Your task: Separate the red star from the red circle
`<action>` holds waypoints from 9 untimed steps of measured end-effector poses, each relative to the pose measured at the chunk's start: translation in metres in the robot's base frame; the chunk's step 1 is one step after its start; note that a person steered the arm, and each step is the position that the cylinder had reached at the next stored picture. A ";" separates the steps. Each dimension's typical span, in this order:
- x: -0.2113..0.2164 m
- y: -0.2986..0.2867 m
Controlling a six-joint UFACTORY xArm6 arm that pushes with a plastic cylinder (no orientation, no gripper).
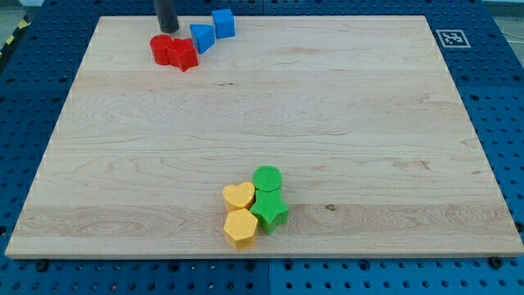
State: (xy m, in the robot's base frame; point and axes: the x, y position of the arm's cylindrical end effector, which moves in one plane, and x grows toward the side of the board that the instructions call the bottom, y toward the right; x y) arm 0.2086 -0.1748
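Observation:
The red circle (pixel 163 49) and the red star (pixel 185 55) lie touching each other near the view's top left of the wooden board (pixel 262 131), the star on the circle's right. My tip (pixel 167 29) stands just above the red circle, at its top edge, close to or touching it.
A blue triangular block (pixel 202 38) sits right of the star, and a blue cube (pixel 223 23) further up right. Near the view's bottom centre a cluster holds a green circle (pixel 267 178), a green star (pixel 269 210), a yellow heart (pixel 239 197) and a yellow hexagon (pixel 241 227).

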 end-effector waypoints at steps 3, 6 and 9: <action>0.020 -0.077; 0.084 0.039; 0.093 0.035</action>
State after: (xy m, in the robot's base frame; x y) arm 0.3020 -0.1394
